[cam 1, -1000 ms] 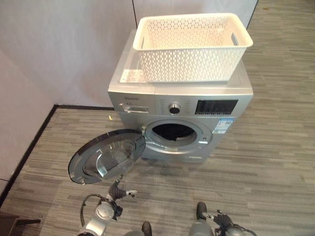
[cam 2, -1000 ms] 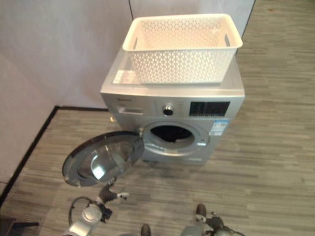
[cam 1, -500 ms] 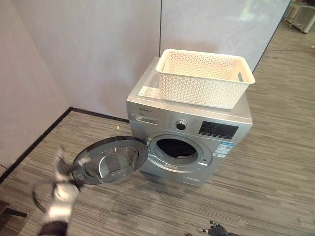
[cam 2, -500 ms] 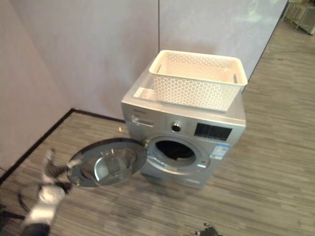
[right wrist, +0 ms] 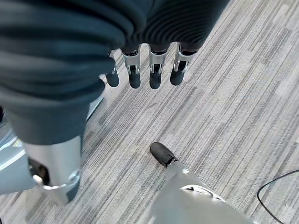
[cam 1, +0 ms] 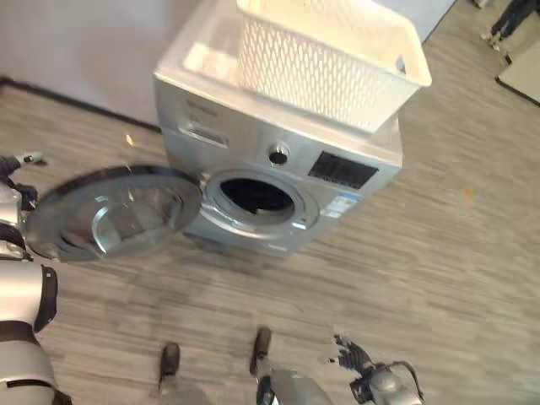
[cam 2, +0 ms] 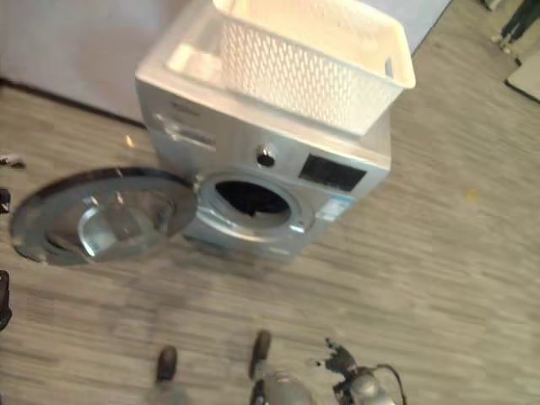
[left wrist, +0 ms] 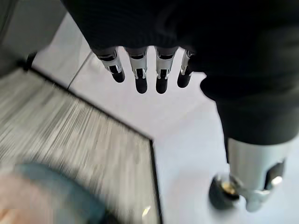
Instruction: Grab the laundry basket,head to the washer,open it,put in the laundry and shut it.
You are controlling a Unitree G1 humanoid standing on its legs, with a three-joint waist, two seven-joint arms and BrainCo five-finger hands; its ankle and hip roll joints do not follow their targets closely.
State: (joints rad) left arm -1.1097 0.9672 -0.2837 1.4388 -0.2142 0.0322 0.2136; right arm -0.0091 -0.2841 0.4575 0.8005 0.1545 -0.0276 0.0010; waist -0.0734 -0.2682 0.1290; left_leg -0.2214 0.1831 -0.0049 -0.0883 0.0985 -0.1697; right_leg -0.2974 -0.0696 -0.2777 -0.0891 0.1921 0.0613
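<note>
On the washer (cam 1: 253, 135) sits the basket (cam 1: 329, 59), door (cam 1: 110, 211) open.

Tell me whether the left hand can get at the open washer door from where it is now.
Probably yes. The left hand, fingers relaxed and holding nothing, sits just beside the outer edge of the washer door, which is swung fully open toward it. Nothing shows between them, so a short reach should meet the rim.
</note>
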